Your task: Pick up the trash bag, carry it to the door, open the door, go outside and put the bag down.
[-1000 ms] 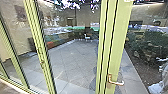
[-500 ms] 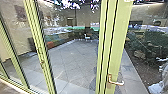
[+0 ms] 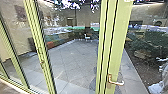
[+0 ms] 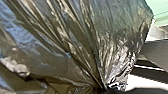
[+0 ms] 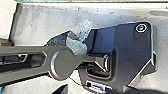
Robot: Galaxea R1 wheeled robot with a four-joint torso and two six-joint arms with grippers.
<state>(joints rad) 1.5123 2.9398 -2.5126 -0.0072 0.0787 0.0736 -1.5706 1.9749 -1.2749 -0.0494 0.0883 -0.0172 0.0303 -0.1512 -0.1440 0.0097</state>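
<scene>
The trash bag (image 4: pixel 75 45) hangs close to the left wrist camera, its thin film drawn into 1 tight bunch; I cannot tell how the left gripper or the right gripper stands. If all the weight pulls on that bunch, the plastic may stretch, tear or slip. Near the door (image 3: pixel 121 30), a swinging bag could snag on the handle (image 3: pixel 117 82) or get pinched at the frame, and its loose folds may hide a catch.
</scene>
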